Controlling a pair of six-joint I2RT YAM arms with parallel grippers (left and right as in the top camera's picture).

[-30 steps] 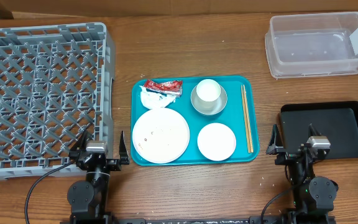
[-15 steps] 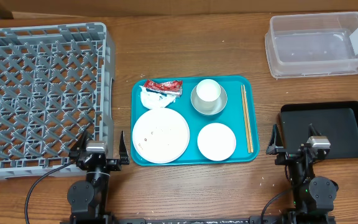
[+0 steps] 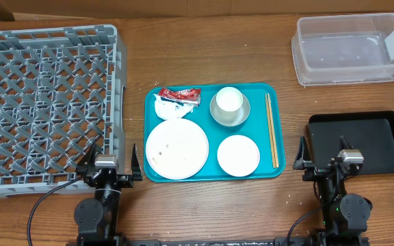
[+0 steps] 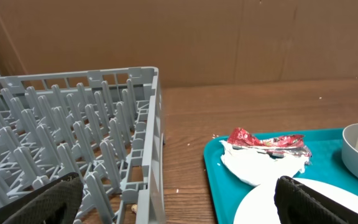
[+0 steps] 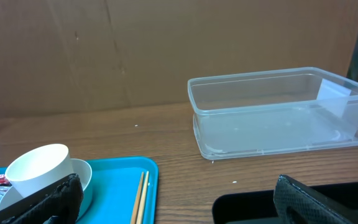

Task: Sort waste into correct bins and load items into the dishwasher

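Observation:
On the teal tray (image 3: pixel 276 147) lie a red sauce packet (image 3: pixel 180 95), a crumpled napkin (image 3: pixel 168 108), a large white plate (image 3: pixel 177 149) dotted with crumbs, a white cup (image 3: pixel 228 101) inside a white bowl (image 3: pixel 230 117), a small pale dish (image 3: pixel 238 155) and wooden chopsticks (image 3: pixel 271 130). The grey dish rack (image 3: pixel 46 102) fills the left side. My left gripper (image 3: pixel 109 158) stands open near the front edge between rack and tray, holding nothing. My right gripper (image 3: pixel 340 156) is open too, at the near edge of the black tray (image 3: pixel 358 140). The clear tub (image 3: pixel 347 49) sits far right.
The left wrist view shows the rack wall (image 4: pixel 151 143) close on the left and the packet (image 4: pixel 269 142) on the napkin (image 4: pixel 253 167) ahead. The right wrist view shows chopsticks (image 5: pixel 140 198), cup (image 5: pixel 39 168) and tub (image 5: pixel 278 112). Cables trail at the front edge.

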